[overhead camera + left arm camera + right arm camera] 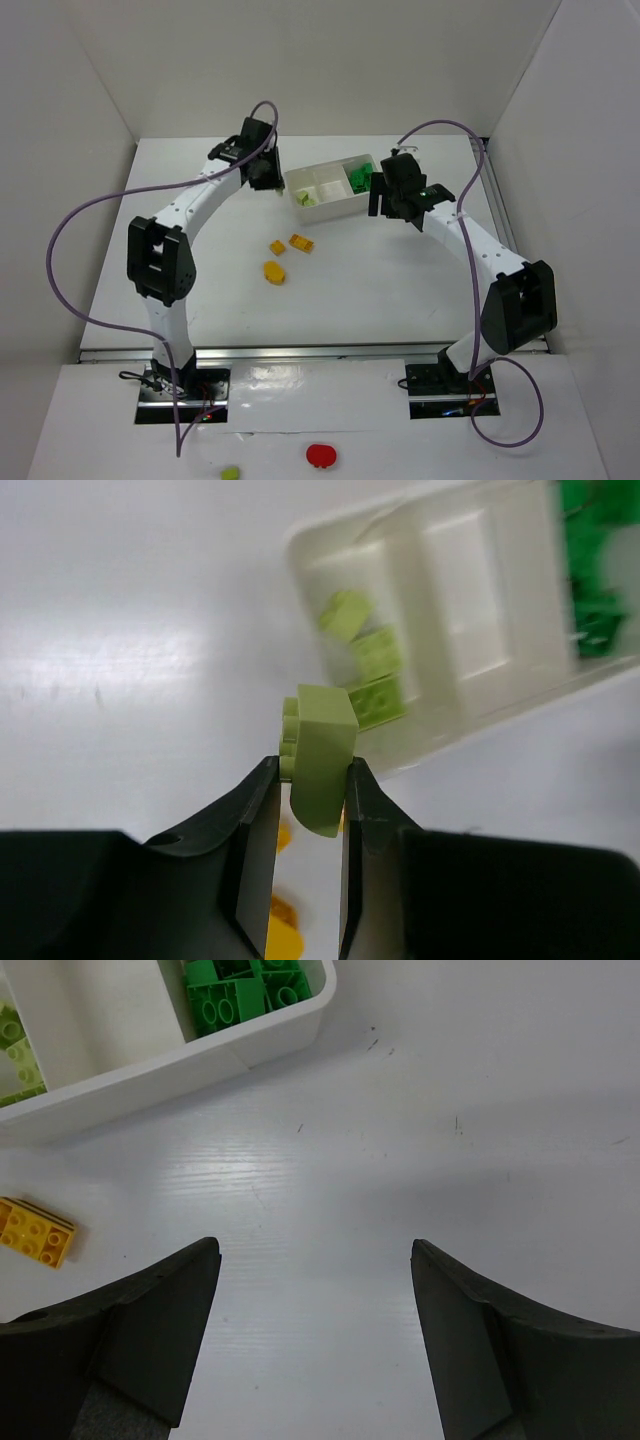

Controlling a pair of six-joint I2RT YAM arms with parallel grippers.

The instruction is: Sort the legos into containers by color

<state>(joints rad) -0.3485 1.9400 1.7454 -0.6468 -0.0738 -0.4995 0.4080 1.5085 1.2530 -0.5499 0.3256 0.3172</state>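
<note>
My left gripper [312,768] is shut on a lime-yellow lego [322,742], held just outside the near left corner of the white tray [500,695]. The tray's left compartment holds three lime legos [365,650], the middle one looks bare, and the right one holds dark green legos [590,570]. From above, the left gripper [268,172] is at the tray's [335,210] left end. My right gripper [385,197] is open and empty over the table, just off the tray's right end [270,1035]. Two orange legos [276,246] [302,241] and a rounded orange-yellow piece [274,272] lie on the table.
A red round object [321,455] and a small lime piece [230,472] lie on the near ledge in front of the arm bases. White walls enclose the table on three sides. One orange lego [38,1232] shows left of the right gripper's fingers.
</note>
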